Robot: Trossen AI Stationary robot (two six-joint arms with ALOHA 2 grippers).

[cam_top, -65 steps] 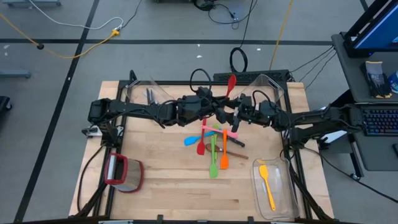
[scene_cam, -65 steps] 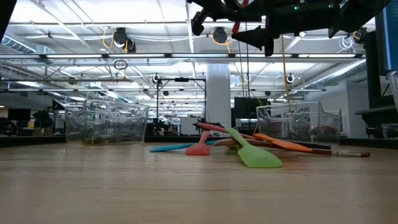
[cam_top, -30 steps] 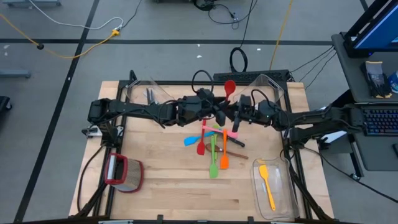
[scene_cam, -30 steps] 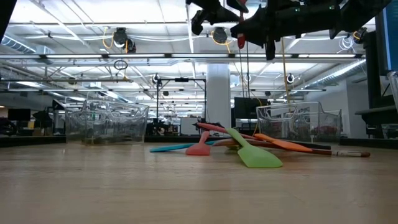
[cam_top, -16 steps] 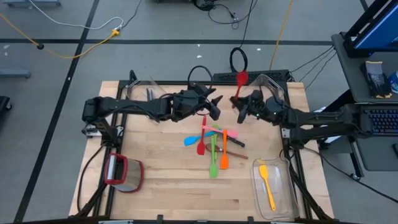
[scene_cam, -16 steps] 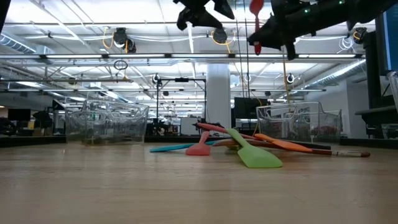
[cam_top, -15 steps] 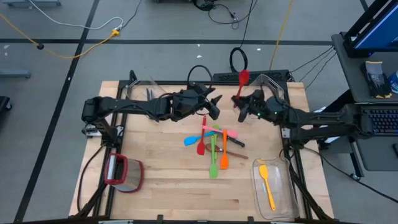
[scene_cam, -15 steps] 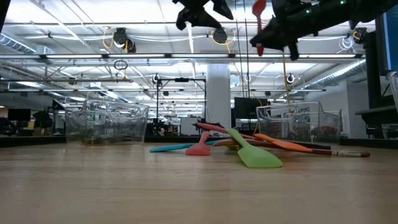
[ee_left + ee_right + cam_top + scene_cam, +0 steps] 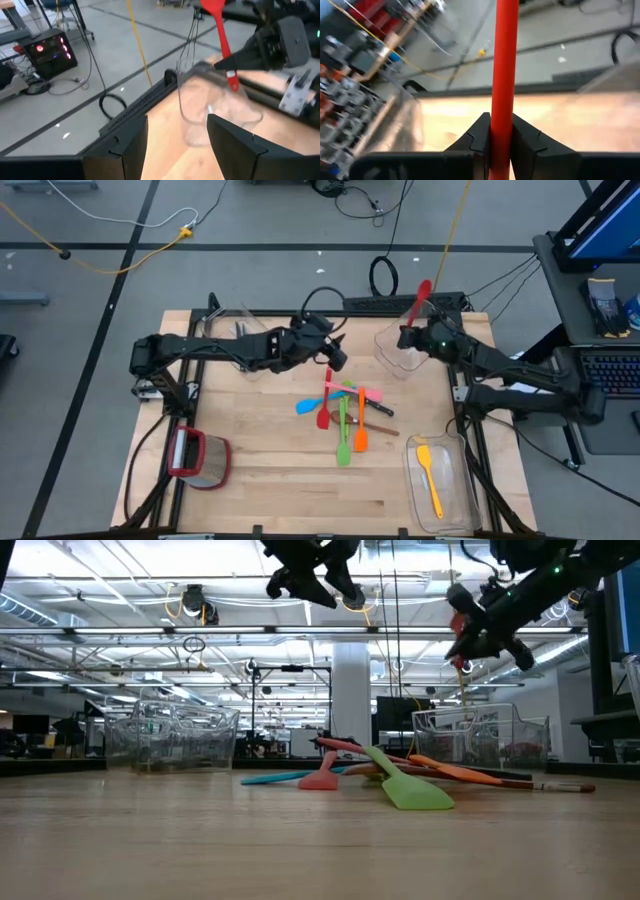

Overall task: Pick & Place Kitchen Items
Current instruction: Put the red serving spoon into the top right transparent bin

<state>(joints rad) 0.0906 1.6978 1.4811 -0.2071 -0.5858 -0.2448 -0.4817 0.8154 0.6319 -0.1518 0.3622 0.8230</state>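
Red spatula [image 9: 505, 65] handle clamped between right gripper [image 9: 501, 137] jaws.

Red spatula [image 9: 423, 292] held aloft, tilted; blue, pink, green, orange utensils [image 9: 345, 416] piled mid-table.

bare wooden tabletop [image 9: 270, 480] lies open toward six o'clock. a crossed heap of coloured slim utensils [image 9: 345, 412] blocks the centre; clear plastic bins [image 9: 405, 345] stand at eleven and one o'clock, another at five.

left end effector [image 9: 338, 352] open, right end effector [image 9: 406, 337] clamped
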